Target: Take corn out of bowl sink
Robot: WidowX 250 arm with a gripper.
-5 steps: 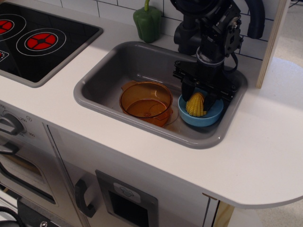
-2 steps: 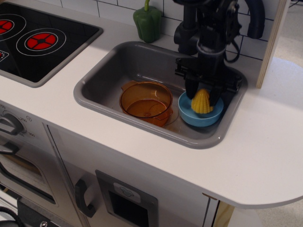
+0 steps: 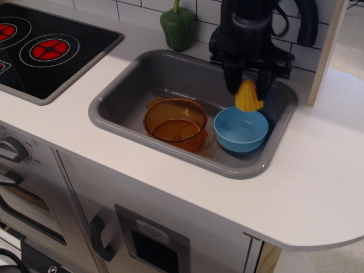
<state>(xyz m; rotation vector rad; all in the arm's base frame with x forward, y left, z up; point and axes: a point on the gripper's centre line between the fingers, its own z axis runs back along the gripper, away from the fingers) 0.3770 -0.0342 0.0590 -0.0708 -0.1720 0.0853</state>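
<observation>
Gripper [image 3: 249, 91] clamped on corn [image 3: 248, 96], held clear above the empty bowl [image 3: 241, 129] in the sink [image 3: 131, 85]. Best move: keep grip firm, carry sideways clear of the orange pot [image 3: 175, 123], then set down.

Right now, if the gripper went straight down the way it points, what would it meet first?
Most likely the small light-blue plastic bowl in the grey sink. The gripper points down, jaws closed on the yellow toy corn cob, which hangs above the bowl's far rim. Depth is unclear from one view.
</observation>
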